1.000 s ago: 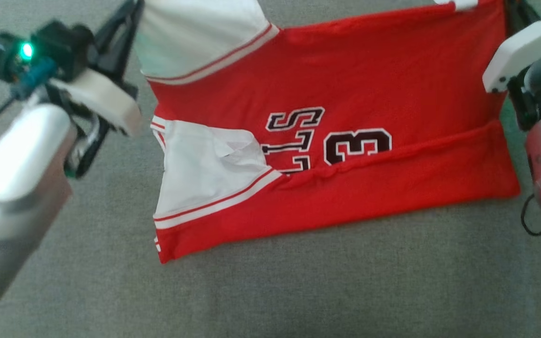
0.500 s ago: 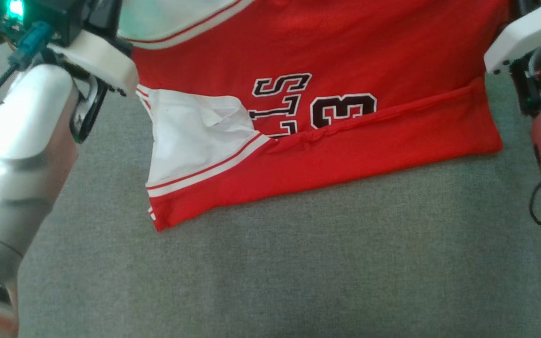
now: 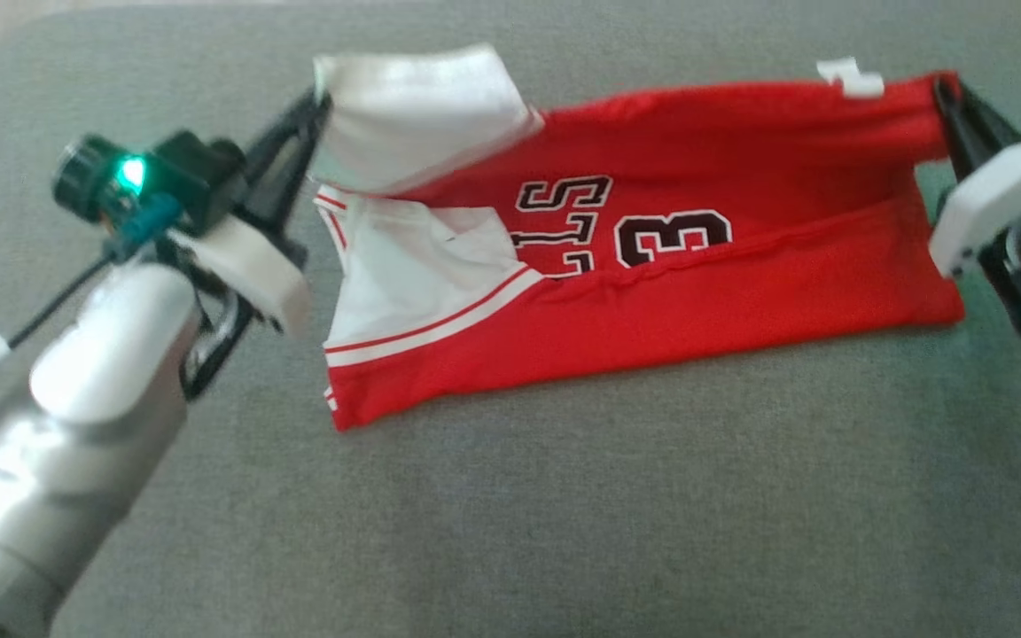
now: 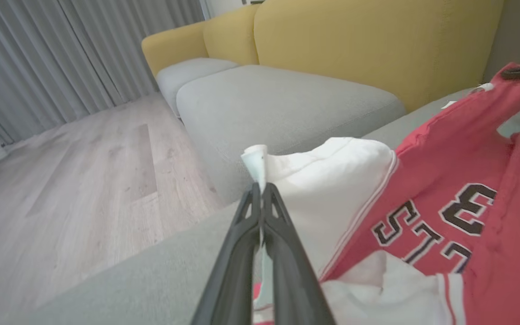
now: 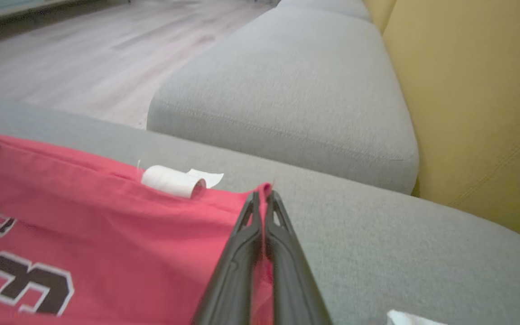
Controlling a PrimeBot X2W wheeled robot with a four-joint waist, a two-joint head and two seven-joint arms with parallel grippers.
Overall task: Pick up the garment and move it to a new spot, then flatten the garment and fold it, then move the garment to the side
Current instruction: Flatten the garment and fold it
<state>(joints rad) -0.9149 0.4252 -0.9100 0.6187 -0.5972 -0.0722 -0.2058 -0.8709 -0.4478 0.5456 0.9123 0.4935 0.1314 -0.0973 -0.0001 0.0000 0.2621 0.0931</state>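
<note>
The red jersey [image 3: 697, 292] lies stretched across the grey cushion [image 3: 564, 514], spanning the middle of the head view from 9 to 3 o'clock and reaching up toward 12. Its near long edge rests flat on the cushion, and a folded red band covers the lower part of the black number and letters. The far edge is raised off the cushion and held between the two arms. At 10 o'clock the left gripper [image 3: 320, 97] has its jaws pressed together on the corner of the white sleeve [image 3: 422, 115]. In the left wrist view that corner pokes out just above the left gripper [image 4: 260, 192], with the red body running off toward 3 o'clock. At 2 o'clock the right gripper [image 3: 940, 87] has its jaws clamped on the jersey's red corner. The right wrist view shows the right gripper [image 5: 263, 196] pinching red cloth in the same way. A curled white label [image 5: 174, 181] sits on the raised hem just beside it, toward 10 o'clock. Beyond the cushion are a second grey seat [image 4: 278, 104] and a yellow backrest [image 4: 355, 40] at 12 o'clock. The wooden floor [image 4: 61, 180] is at 9 o'clock and the grey curtains [image 4: 61, 54] are at 10 o'clock.
</note>
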